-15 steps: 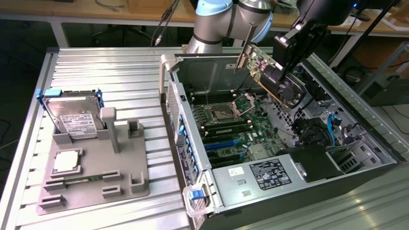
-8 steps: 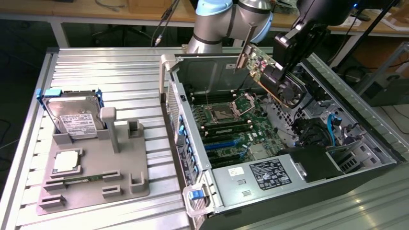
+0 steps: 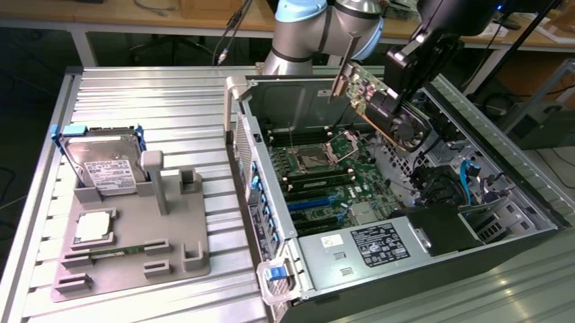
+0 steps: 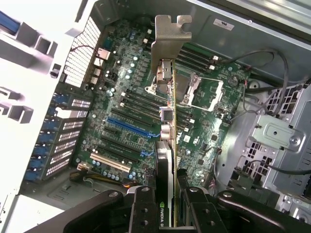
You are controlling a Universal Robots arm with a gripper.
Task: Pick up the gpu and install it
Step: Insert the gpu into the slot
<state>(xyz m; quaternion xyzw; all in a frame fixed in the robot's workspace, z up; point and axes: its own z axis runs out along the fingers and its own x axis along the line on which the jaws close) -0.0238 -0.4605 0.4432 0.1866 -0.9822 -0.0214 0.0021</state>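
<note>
Above motherboard (image 3: 364,168), gpu (image 3: 395,114) aslant, bracket (image 3: 341,70) opposite hand (image 4: 167,194)

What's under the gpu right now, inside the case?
The gpu, clamped in the gripper, hangs over the motherboard: the CPU socket, memory slots and a blue slot show. The card's own edge covers the strip of board directly beneath it.

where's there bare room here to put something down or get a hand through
Free: the ribbed table between the hard drive and the arm's base, plus a narrow strip between the grey fixture and the table's near edge. Crowded: the open case, where the gripper holds the gpu over the motherboard.
</note>
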